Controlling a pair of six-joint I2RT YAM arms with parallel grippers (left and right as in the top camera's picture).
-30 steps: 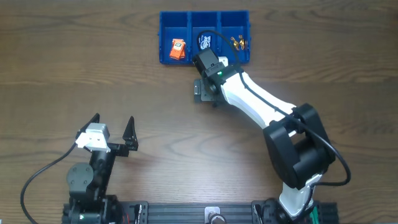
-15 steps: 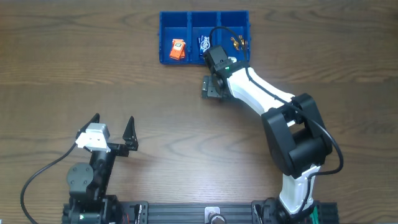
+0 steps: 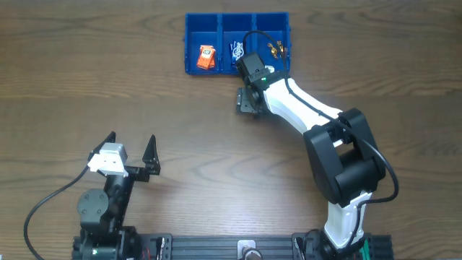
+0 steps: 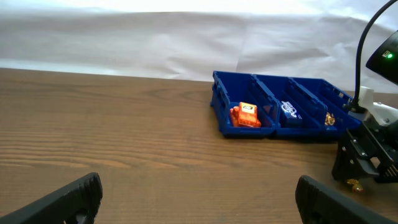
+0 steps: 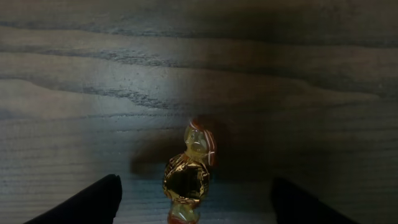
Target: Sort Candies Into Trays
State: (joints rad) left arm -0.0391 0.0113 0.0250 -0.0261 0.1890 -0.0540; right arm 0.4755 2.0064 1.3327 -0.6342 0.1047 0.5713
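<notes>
Wooden table [image 3: 94, 79] is carrying a blue tray [image 3: 189, 29] toward its far side. Just in front of the tray, right gripper [image 3: 247, 101] is sitting low, fingers spread wide; gold candy [image 5: 186, 177] is lying on the wood between them, ungripped. Near its base, left gripper [image 3: 131, 139] is gaping wide, holding nothing.

I'm working over a wooden table [image 3: 86, 94], brown, with long grain running left to right across everything the top view gives me. Past its far edge hangs a white cloth [image 4: 124, 37] (creased in a few places) as a backdrop. The light is soft and even, with a darker shadowed patch on the wood in the right wrist view.
</notes>
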